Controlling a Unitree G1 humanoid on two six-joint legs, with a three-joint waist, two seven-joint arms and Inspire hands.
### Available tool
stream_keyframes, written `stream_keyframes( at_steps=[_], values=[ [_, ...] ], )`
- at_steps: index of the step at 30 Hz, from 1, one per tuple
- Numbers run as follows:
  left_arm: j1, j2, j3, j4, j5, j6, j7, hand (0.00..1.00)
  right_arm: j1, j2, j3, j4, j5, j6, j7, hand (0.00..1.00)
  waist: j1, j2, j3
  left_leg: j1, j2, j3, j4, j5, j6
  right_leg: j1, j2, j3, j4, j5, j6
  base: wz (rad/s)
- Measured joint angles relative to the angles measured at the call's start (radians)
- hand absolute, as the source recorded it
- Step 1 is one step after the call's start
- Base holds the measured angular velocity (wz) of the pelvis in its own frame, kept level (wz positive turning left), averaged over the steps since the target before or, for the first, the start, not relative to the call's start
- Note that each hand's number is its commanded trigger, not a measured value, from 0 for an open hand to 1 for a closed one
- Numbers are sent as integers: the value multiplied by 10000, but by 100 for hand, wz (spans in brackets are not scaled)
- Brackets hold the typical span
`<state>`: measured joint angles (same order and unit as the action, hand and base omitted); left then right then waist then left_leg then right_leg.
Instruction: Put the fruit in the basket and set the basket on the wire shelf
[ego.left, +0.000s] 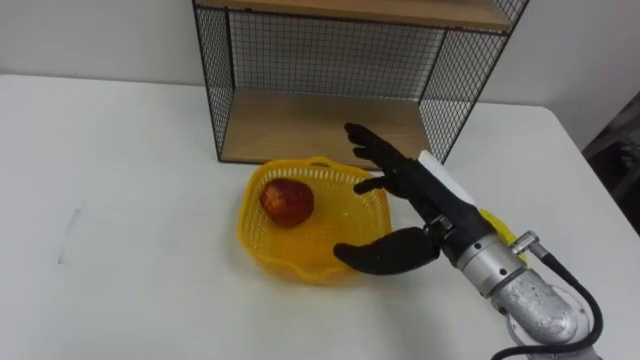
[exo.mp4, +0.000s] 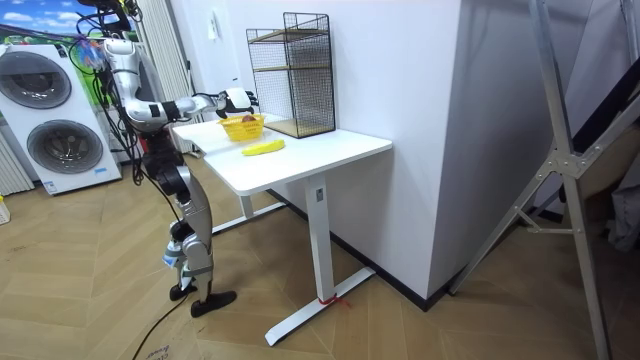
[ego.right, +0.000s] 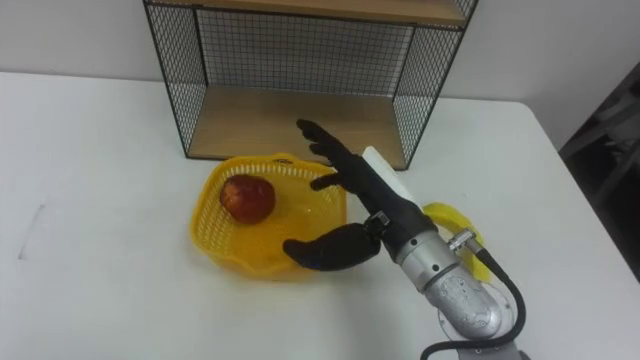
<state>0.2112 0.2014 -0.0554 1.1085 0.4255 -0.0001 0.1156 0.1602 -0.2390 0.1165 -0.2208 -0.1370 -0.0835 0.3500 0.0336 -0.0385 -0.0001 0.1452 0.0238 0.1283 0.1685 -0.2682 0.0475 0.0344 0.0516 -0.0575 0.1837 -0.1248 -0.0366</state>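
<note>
A yellow plastic basket (ego.left: 250, 225) sits on the white table (ego.left: 120, 200) in front of the wire shelf (ego.left: 300, 125). A red apple (ego.left: 288, 201) lies in the basket's left half. My right hand (ego.left: 405, 185) hovers over the basket's right side, open, with straight fingers reaching toward the far rim and the thumb spread over the near rim. It holds nothing. A yellow banana (ego.left: 497, 224) lies on the table to the right of the basket, mostly hidden behind my right wrist. In the room view the banana (exo.mp4: 263, 148) lies near the table's edge.
The wire shelf has a wooden bottom board at table level and a second board (ego.left: 400, 12) above it. The black mesh sides stand close behind the basket. In the room view the robot stands at the table's long side, with washing machines (exo.mp4: 45, 120) behind it.
</note>
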Motion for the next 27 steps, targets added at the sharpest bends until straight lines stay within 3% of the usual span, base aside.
stream_keyframes(
  at_steps=[12, 19, 25, 27],
  values=[
    [31, 16, -53, 16, -1, 0, -119, 0, -1, -18, -80, 20, -10, 0, -311, 0, 9, -44, 43, -4, -1, -4, -1, -1, 1, 3, 6, -8, 2, 0, 0, 0],
    [-15, 12, -51, -33, 48, -72, -91, 0, -19, 1, -524, 16, 3, -33, -1363, 0, -56, 66, 97, -37, 1, -1, -5, -2, 0, -10, 8, -23, -40, 0, 0, 0],
    [168, 11, 205, -14, 53, -112, 132, 0, -27, 0, -1192, -302, 21, -145, -2674, 0, -115, 171, -25, -8, 1, 0, 54, 5, -5, 61, -5, -22, -136, 5, -5, 0],
    [211, 13, 309, -8, 11, -115, 191, 0, -28, -7, -1323, -502, 5, -302, -3065, 0, -171, 185, -24, 47, 6, 1, 54, 5, -6, 126, -3, -23, -159, 5, -4, 0]
  ],
)
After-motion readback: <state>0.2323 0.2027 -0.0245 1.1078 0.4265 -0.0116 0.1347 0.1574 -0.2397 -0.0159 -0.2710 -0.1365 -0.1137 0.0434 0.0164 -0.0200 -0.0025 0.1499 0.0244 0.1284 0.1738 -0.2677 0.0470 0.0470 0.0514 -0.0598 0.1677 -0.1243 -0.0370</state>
